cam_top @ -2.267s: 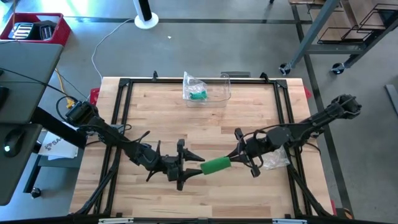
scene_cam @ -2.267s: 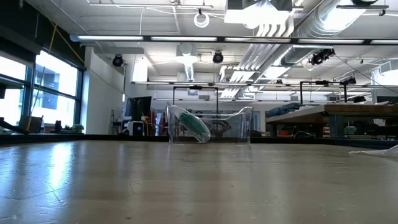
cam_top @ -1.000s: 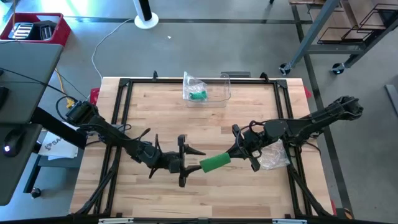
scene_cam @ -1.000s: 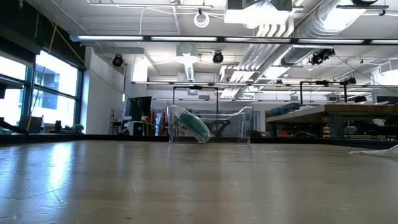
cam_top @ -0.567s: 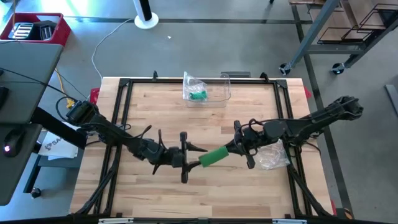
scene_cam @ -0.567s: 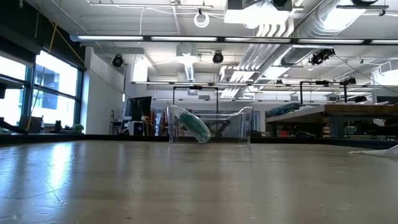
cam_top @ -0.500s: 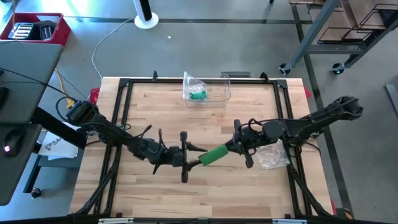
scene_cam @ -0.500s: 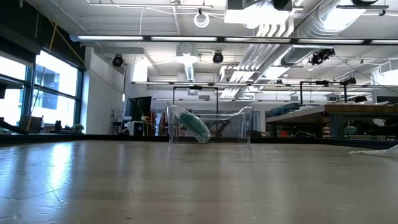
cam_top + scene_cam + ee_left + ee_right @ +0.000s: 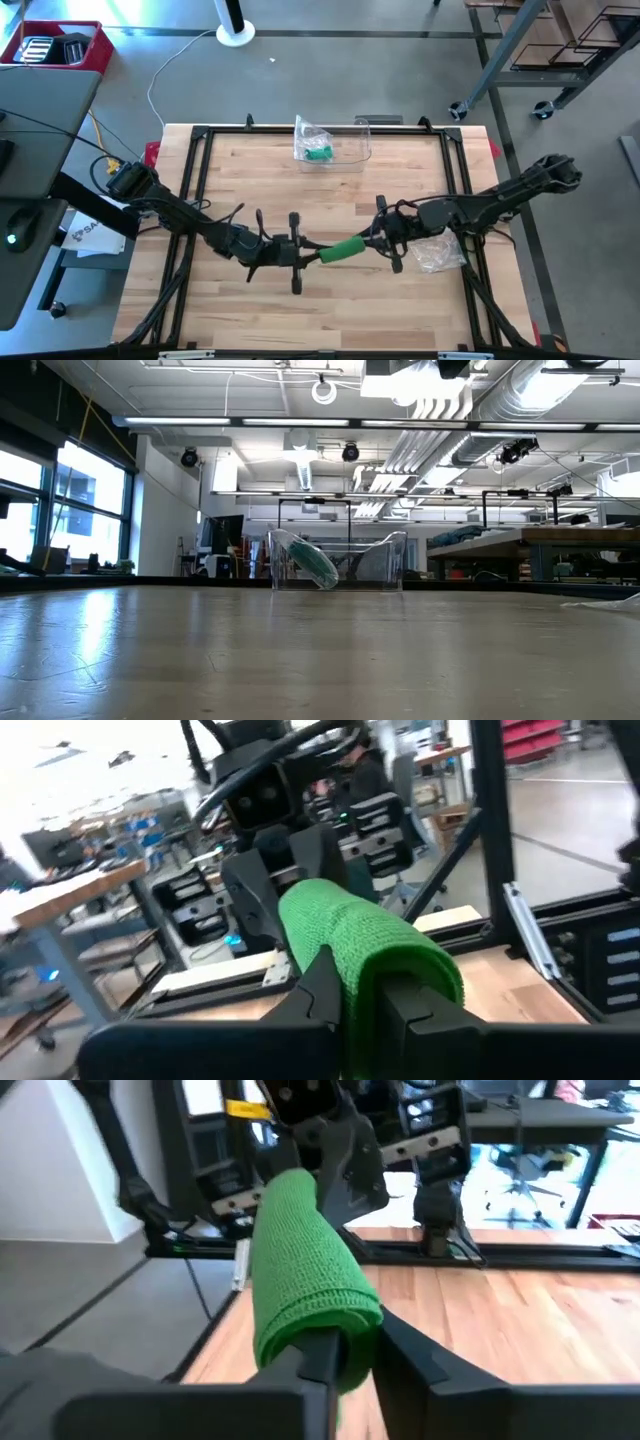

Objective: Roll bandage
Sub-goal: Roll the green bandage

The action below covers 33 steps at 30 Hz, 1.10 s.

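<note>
A green bandage roll (image 9: 342, 249) hangs in the air above the middle of the table, between my two grippers. My left gripper (image 9: 311, 251) is shut on the roll's left end and my right gripper (image 9: 373, 240) is shut on its right end. Both point level, toward each other. In the left wrist view the roll (image 9: 350, 935) runs away from my fingers toward the right gripper. The right wrist view shows the roll (image 9: 300, 1270) running toward the left gripper. Neither the roll nor the grippers show in the low view. My left gripper pinches the roll's left end (image 9: 362, 1005) between its two fingers, with green cloth showing in the narrow gap. The fingers come level from the table's left, along the roll. The roll is lifted clear of the table. My right gripper pinches the roll's right end (image 9: 350, 1365) between its two fingers, with cloth in the gap. The fingers come level from the table's right, along the roll. The roll runs straight out from them, clear of the table.
A clear container (image 9: 345, 147) stands at the far middle of the table with a bagged green bandage (image 9: 318, 152) in it; the low view shows this container (image 9: 337, 560) too. A crumpled clear wrapper (image 9: 440, 255) lies under my right arm. A black frame (image 9: 200, 133) edges the table.
My left gripper has shut on the roll's left end, after standing open around it. The roll and both grippers have drifted slightly toward the table's far edge. The roll stays in the air between them.
</note>
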{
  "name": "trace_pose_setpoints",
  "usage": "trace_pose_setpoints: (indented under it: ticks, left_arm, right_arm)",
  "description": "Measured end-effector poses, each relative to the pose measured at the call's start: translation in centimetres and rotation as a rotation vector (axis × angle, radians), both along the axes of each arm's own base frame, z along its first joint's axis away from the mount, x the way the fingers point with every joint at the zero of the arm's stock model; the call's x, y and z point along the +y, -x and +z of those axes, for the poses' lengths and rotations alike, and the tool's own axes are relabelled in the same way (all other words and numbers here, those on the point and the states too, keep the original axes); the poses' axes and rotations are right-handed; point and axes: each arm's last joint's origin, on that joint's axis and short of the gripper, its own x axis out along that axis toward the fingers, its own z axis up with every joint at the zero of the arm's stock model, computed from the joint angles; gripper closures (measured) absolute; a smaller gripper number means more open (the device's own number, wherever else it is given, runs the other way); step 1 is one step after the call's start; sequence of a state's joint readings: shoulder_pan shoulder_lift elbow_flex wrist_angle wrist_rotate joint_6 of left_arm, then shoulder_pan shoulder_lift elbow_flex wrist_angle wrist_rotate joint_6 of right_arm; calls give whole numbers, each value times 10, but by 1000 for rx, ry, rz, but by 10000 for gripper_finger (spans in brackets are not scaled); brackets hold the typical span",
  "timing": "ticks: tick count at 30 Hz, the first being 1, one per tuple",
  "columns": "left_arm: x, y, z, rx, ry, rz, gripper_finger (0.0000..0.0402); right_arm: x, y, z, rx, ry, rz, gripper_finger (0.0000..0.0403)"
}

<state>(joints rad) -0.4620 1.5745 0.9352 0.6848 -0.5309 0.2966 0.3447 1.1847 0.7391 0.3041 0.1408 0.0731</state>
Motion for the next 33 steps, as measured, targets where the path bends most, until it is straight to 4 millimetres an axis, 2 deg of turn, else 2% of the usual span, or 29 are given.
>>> trace_pose_setpoints:
  ticks: [6,9,14,17,20,25,30,33]
  left_arm:
    - [-2,4,-6,11,84,74,392]
    - [2,7,-17,19,157,89,393]
    - [25,17,-47,-11,344,136,394]
    - [41,22,-68,-17,487,104,394]
    - [50,17,-95,37,643,69,394]
    - [70,-3,-142,53,804,149,394]
    - [103,-12,-177,50,928,202,394]
    - [119,-13,-193,83,978,249,392]
  right_arm:
    - [-3,3,-4,60,15,-42,306]
    - [-4,10,-5,107,42,-91,293]
    - [2,20,-9,161,137,-198,291]
    - [11,23,-12,173,144,-147,290]
    - [22,22,-18,200,148,-41,290]
    - [30,6,-43,284,175,-4,290]
    - [32,-13,-77,395,204,11,290]
    - [26,-26,-97,449,218,-25,290]
